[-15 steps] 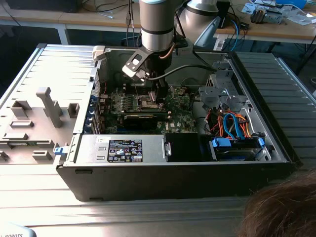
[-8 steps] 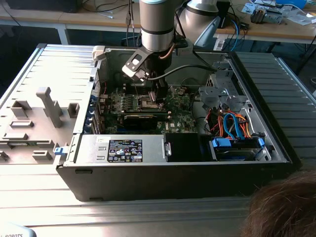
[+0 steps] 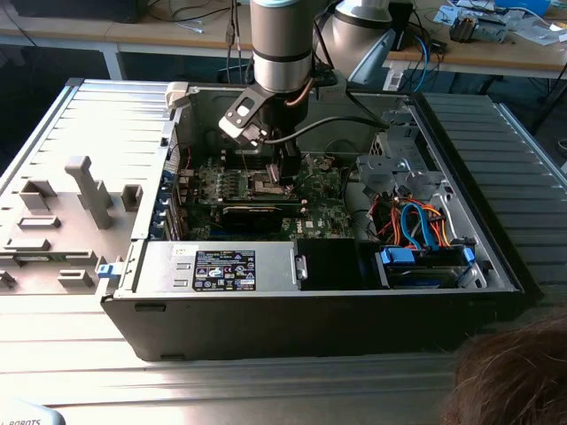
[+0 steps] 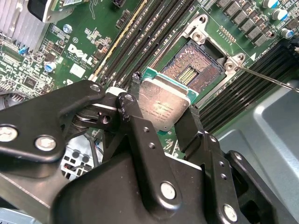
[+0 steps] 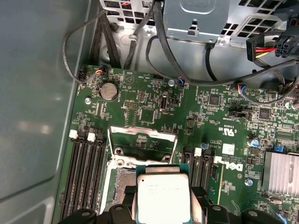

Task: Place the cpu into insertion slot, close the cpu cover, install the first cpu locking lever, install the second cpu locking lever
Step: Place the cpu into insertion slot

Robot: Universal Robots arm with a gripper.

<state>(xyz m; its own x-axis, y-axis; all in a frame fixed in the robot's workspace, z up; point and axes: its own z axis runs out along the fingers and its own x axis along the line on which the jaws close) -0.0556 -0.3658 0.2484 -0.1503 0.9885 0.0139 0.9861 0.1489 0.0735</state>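
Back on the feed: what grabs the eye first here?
The gripper clamps the silver cpu by its edges, close to the open insertion slot with its contacts bare. In the first wrist view the cpu cover stands flipped open beside the slot. The arm reaches down into the open computer case.

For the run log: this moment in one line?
claw: shut on cpu | cpu: near insertion slot, unseated | cpu cover: open

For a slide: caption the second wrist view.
The gripper holds the cpu over the open insertion slot.
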